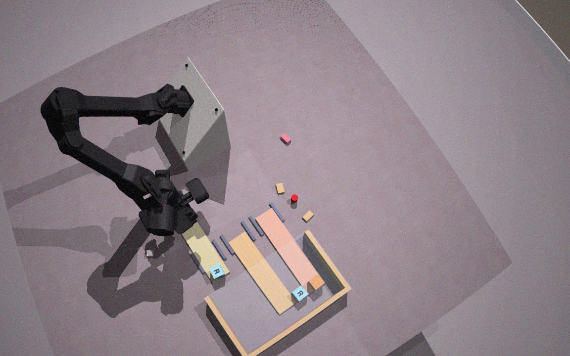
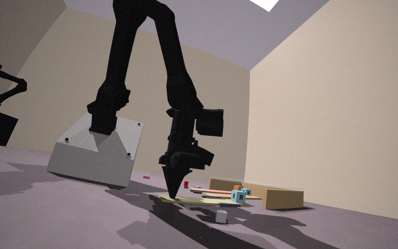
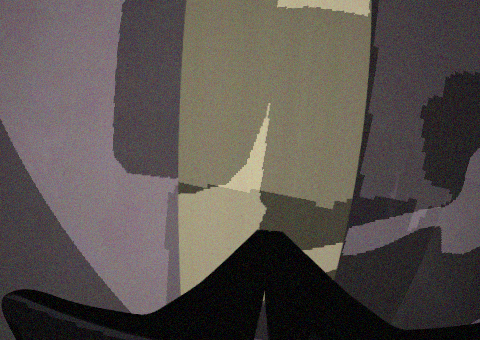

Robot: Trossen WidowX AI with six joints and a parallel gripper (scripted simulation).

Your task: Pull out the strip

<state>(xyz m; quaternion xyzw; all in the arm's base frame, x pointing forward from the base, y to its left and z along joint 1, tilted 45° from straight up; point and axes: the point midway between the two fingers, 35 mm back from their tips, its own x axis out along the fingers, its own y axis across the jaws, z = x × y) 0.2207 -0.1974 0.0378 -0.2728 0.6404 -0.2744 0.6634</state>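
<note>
My gripper is shut and empty, its tips down on top of the yellow strip, near the end toward the base. A light-blue cube marked R rests on that strip's far end, outside the walled enclosure. An orange-tan strip and a pink strip lie beside it. Another light-blue R cube is by their far ends; what it rests on is unclear. An orange cube is at the pink strip's far end.
A wooden three-sided wall surrounds the far strip ends, apparently under a clear cover. Slate guide bars flank the strips. A grey cube, a red cylinder and small blocks lie around.
</note>
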